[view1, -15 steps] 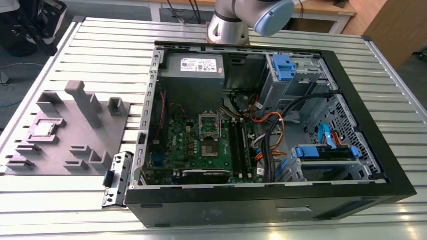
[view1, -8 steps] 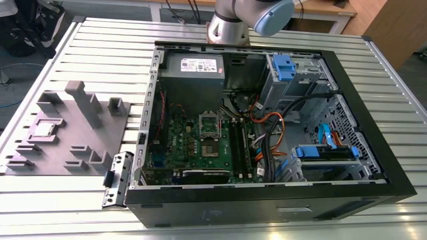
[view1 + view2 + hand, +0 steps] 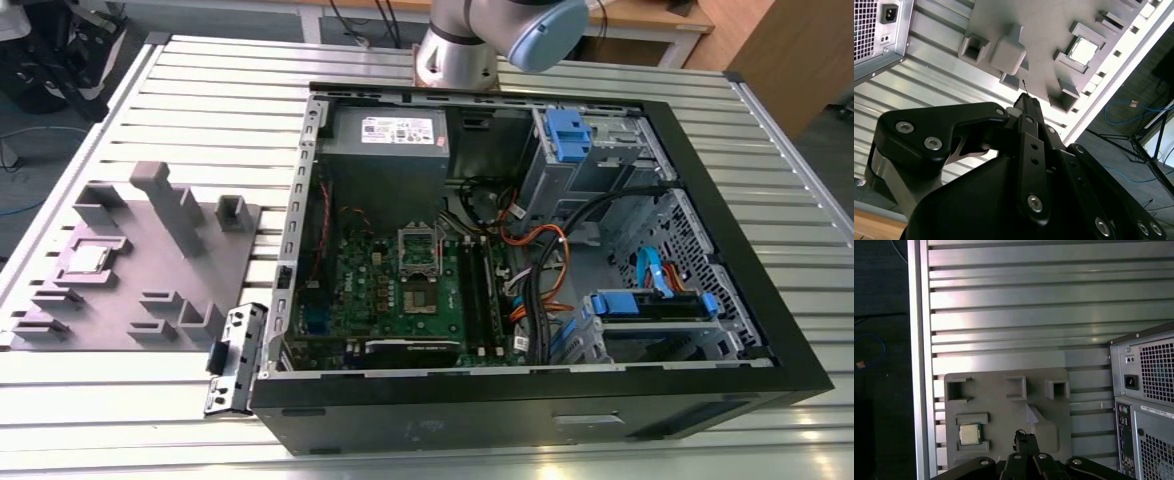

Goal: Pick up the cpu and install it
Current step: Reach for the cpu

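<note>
My gripper (image 3: 1026,102) hangs above the grey tray (image 3: 1054,25) with its tips pressed together on nothing, clear of the cpu (image 3: 1083,51). The cpu lies flat in a framed recess of that tray. The tray rests on the slatted table (image 3: 200,80), at the exterior view's left of the open computer case (image 3: 534,385). Inside the case, at the far end, the power supply (image 3: 374,160) carries a white printed label (image 3: 400,130); I cannot make out its wording.

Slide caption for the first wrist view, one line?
Gripper over the grey tray, cpu untouched in its slot, PC case alongside on the slatted table.
</note>
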`<state>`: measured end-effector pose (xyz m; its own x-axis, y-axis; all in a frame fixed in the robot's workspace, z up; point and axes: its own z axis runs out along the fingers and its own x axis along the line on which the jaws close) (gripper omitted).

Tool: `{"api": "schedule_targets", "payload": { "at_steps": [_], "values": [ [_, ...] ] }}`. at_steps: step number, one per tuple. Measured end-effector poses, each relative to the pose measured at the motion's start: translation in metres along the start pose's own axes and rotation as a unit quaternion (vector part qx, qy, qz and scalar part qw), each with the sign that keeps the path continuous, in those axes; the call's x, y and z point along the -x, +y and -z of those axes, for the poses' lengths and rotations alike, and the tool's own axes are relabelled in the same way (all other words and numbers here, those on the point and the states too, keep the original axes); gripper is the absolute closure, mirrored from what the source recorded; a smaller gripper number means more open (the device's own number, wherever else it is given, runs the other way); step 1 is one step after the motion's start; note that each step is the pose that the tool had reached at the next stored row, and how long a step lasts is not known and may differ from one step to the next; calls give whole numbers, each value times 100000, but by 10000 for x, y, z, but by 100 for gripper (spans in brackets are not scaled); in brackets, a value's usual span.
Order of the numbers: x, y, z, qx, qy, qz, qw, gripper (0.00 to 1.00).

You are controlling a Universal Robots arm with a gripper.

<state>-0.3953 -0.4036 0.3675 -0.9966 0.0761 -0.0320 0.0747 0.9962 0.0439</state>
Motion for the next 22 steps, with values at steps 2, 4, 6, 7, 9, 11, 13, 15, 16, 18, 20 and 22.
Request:
{"api": "schedule_targets", "payload": {
  "at_steps": [2, 4, 6, 7, 9, 11, 13, 15, 16, 18, 20, 22],
  "values": [
    [0, 0, 0, -16, -1, -1, 100000, 89],
    [0, -2, 0, -55, -7, -1, 100000, 89],
    [1, -17, 1, -116, -12, 1, 100000, 89],
    [2, -29, 1, -152, -14, 3, 100000, 89],
    [4, -56, 2, -223, -15, 4, 100000, 89],
    [7, -91, 4, -286, -18, 8, 100000, 89],
    [10, -131, 5, -374, -31, 14, 99999, 89],
    [12, -169, 6, -437, -32, 13, 99999, 89],
    [12, -184, 6, -462, -34, 11, 99999, 89],
    [10, -203, 6, -496, -40, 15, 99999, 89],
    [10, -204, 6, -498, -42, 11, 99999, 89],
    [9, -204, 6, -498, -40, 12, 99999, 89]
  ]
}}
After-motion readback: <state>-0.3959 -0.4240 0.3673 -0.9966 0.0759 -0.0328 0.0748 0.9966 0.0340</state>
